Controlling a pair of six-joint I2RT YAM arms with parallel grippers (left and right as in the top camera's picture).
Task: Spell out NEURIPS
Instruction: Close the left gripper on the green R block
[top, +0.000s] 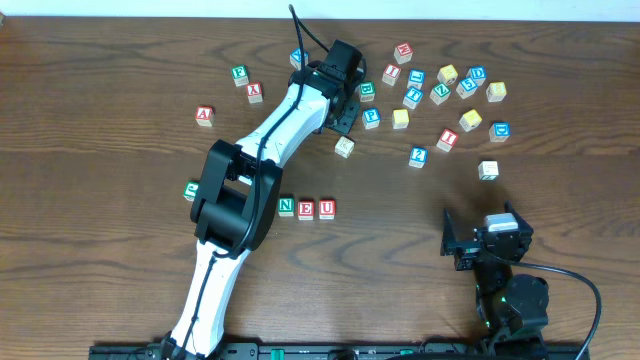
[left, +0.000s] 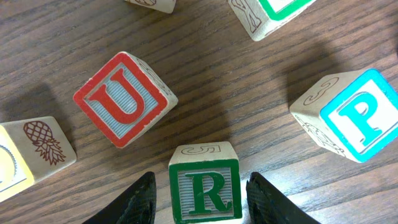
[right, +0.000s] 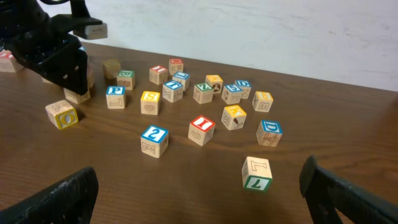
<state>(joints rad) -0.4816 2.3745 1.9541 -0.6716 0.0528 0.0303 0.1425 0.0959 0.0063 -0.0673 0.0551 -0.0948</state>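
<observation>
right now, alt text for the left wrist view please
A green R block sits between the fingers of the open left claw, not yet gripped, on a wooden table. A red U block lies up-left, a blue P block right, and a pineapple-picture block at the left edge.

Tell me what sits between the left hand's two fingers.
The green R block sits between the left hand's fingers, a gap on each side, seen in the left wrist view.

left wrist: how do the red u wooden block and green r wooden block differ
The red U wooden block lies skewed, outside the left gripper; the green R wooden block sits square between its open fingers. U's frame is red, R's green. Both are wooden letter cubes.
</observation>
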